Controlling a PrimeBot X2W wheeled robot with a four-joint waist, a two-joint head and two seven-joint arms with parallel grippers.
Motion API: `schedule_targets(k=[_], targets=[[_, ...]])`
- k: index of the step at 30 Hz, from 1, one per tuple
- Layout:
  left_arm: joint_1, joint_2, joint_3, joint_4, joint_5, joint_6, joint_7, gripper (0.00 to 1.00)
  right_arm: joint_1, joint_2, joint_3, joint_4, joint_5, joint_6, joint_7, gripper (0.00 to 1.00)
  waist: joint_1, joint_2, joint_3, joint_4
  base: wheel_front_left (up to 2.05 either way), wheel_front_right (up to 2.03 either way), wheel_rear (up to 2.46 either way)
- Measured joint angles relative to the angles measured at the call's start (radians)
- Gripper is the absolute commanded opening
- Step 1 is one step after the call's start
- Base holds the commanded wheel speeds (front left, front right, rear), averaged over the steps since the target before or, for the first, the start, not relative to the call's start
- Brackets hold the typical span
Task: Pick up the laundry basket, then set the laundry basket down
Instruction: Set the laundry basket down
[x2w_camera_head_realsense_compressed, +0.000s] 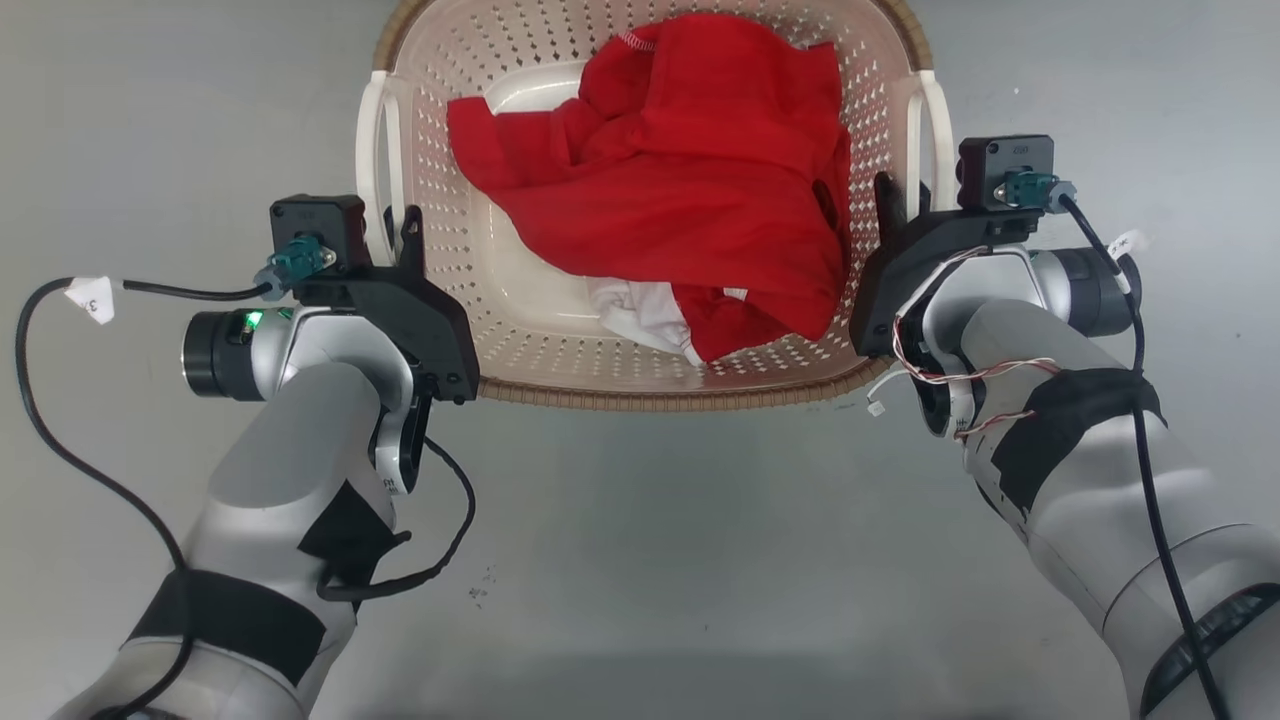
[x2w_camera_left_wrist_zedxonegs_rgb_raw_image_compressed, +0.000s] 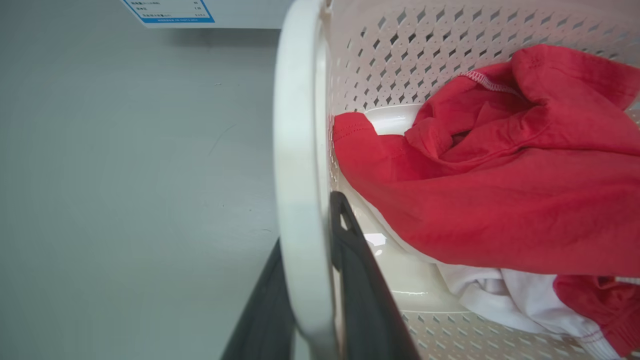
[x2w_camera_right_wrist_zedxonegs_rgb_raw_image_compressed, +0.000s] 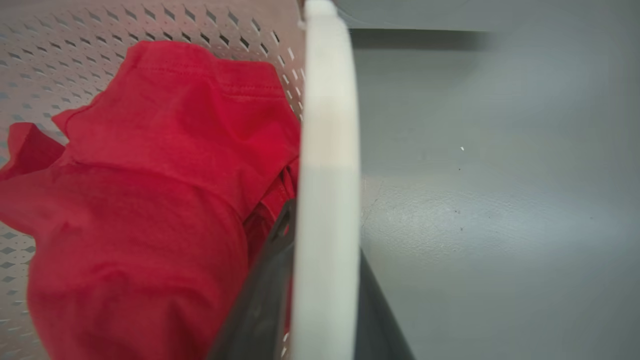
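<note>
Squarely upper-centre between both arms: cream perforated plastic laundry basket.
Left gripper, right gripper each clamp a white handle.

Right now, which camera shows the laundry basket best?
The head view: it takes in nearly the whole basket, both white handles and the brown rim. Each wrist view shows one handle up close between dark fingers, plus some holed wall and red clothing.
</note>
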Motion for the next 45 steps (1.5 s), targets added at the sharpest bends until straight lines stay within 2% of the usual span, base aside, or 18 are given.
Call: schedule_targets(k=[10,27,28,29,30,31,32,33,34,45], targets=[[-0.029,-0.004,-0.002,0.015,0.009,-0.001,-0.035,0.00,-0.030,-0.003,0.001,0.017,-0.015,0.002,-0.056,0.00,-0.0008,-0.0008,0.105,0.012,0.00,0.00,0.00],[-0.078,-0.005,-0.008,0.053,0.028,-0.019,-0.062,0.00,-0.053,-0.009,-0.003,0.015,-0.012,0.002,-0.094,0.00,-0.0003,-0.0004,0.128,0.024,0.00,0.00,0.00],[-0.079,-0.005,-0.009,0.056,0.029,-0.019,-0.065,0.00,-0.051,-0.010,-0.003,0.009,-0.012,0.002,-0.095,0.04,-0.0002,-0.0003,0.127,0.023,0.00,0.00,0.00],[-0.079,-0.006,-0.010,0.060,0.029,-0.019,-0.069,0.00,-0.049,-0.012,-0.003,0.006,-0.011,0.002,-0.095,0.15,-0.0001,-0.0002,0.124,0.023,0.00,0.00,0.00],[-0.079,-0.007,-0.011,0.063,0.029,-0.019,-0.069,0.06,-0.047,-0.012,-0.002,0.004,-0.007,0.002,-0.095,0.36,0.0000,0.0000,0.122,0.023,0.00,0.00,0.00],[-0.079,-0.007,-0.013,0.066,0.030,-0.019,-0.069,0.33,-0.046,-0.013,0.001,0.004,-0.007,0.002,-0.094,0.51,0.0001,0.0001,0.119,0.023,0.00,0.00,0.00],[-0.080,-0.007,-0.016,0.072,0.038,-0.019,-0.069,0.56,-0.041,-0.012,0.003,0.002,-0.007,0.002,-0.094,0.95,0.0002,0.0002,0.115,0.023,0.00,0.00,0.00],[-0.080,-0.008,-0.019,0.077,0.042,-0.019,-0.069,0.89,-0.033,-0.012,0.006,0.001,-0.007,0.002,-0.093,1.00,0.0003,0.0002,0.112,0.022,0.00,0.00,0.00],[-0.080,-0.010,-0.021,0.081,0.045,-0.019,-0.069,1.00,-0.024,-0.010,0.008,0.000,-0.007,0.003,-0.093,1.00,0.0003,0.0002,0.108,0.022,0.00,0.00,0.00],[-0.078,-0.005,-0.021,0.107,0.047,-0.026,-0.078,1.00,0.024,0.004,0.022,-0.002,-0.002,0.003,-0.093,1.00,0.0001,0.0002,0.051,0.020,0.00,0.00,0.00]])
